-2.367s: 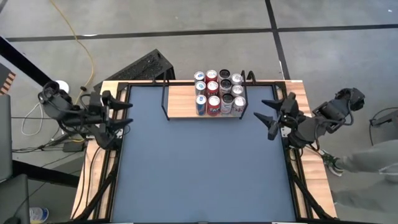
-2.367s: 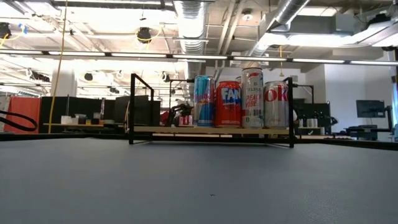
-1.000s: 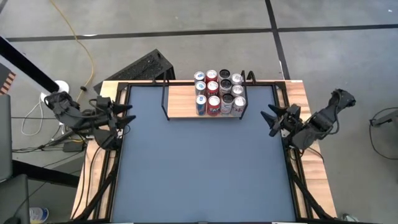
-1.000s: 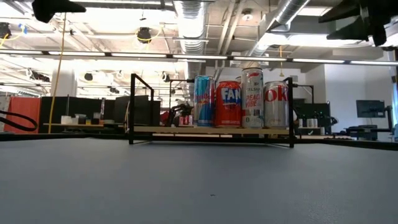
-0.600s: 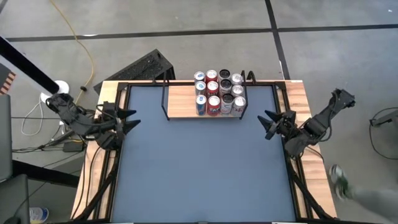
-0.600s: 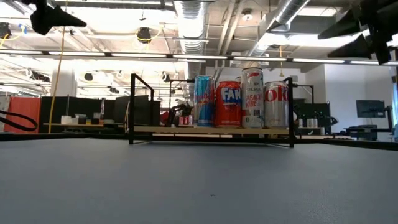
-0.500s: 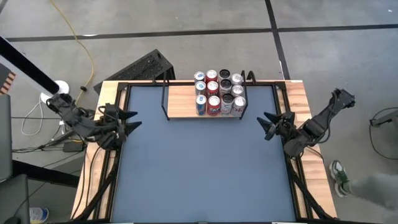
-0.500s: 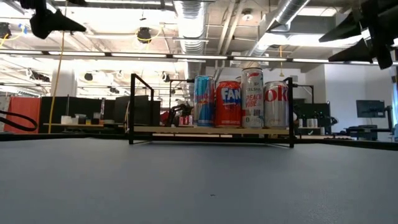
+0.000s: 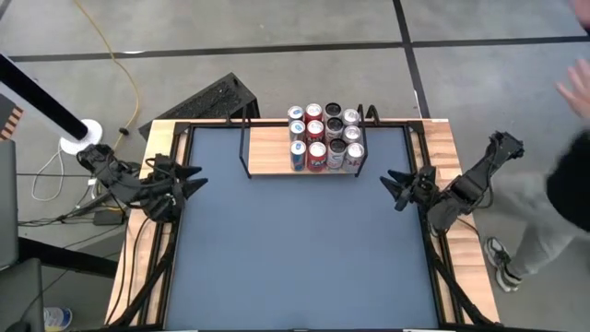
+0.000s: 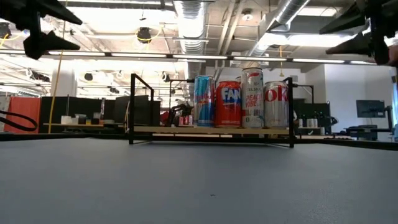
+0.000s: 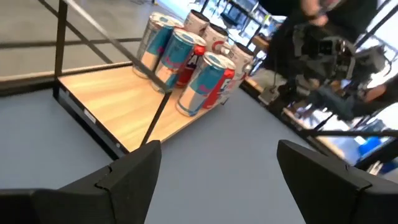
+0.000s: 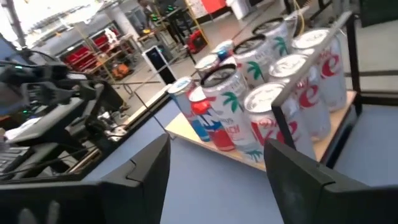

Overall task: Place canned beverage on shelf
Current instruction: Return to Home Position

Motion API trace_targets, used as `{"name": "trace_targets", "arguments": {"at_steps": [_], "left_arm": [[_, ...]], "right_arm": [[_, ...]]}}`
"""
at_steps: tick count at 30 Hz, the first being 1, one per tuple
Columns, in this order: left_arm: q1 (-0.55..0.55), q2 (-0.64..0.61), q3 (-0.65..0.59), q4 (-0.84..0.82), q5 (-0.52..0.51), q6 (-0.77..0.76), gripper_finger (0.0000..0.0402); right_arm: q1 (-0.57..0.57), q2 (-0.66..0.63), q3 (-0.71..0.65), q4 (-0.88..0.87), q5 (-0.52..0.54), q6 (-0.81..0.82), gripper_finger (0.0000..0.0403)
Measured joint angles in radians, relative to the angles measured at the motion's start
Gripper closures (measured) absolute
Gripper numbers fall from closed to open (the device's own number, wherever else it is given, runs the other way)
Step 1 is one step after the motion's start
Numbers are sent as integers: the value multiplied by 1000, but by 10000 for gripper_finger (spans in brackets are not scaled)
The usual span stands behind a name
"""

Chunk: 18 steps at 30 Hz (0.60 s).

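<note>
Wood shelf, cans: low view hides back rows; L gripper, R gripper wide.

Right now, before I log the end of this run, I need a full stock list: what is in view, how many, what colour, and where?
blue cans: three, blue, the shelf column nearest the left arm
red cans: three, red, second column
palm-print cans: three, pale with green palms, third column
silver cans: three, silver with red lettering, column nearest the right arm
shelf: one, light wood with black wire frame, far middle of the table
table: one, dark grey top, wood edges
cable: one, yellow, on the floor beyond the table
person: one, dark top, beside the right arm
left gripper: black, open, at the table's left edge
right gripper: black, open, at the right edge
</note>
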Motion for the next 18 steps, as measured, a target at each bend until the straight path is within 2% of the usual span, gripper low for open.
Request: {"name": "trace_targets", "arguments": {"at_steps": [8, 14, 18], "left_arm": [[0, -136, -93, 37, -6, -29, 90], [0, -143, -117, 30, -6, -36, 90], [0, -143, -93, 24, -10, -17, 90]], "right_arm": [[-22, -78, 0, 77, 0, -187, 207], [-68, -81, 0, 76, -1, -252, 293], [-75, -132, 0, 76, -48, -282, 348]]}}
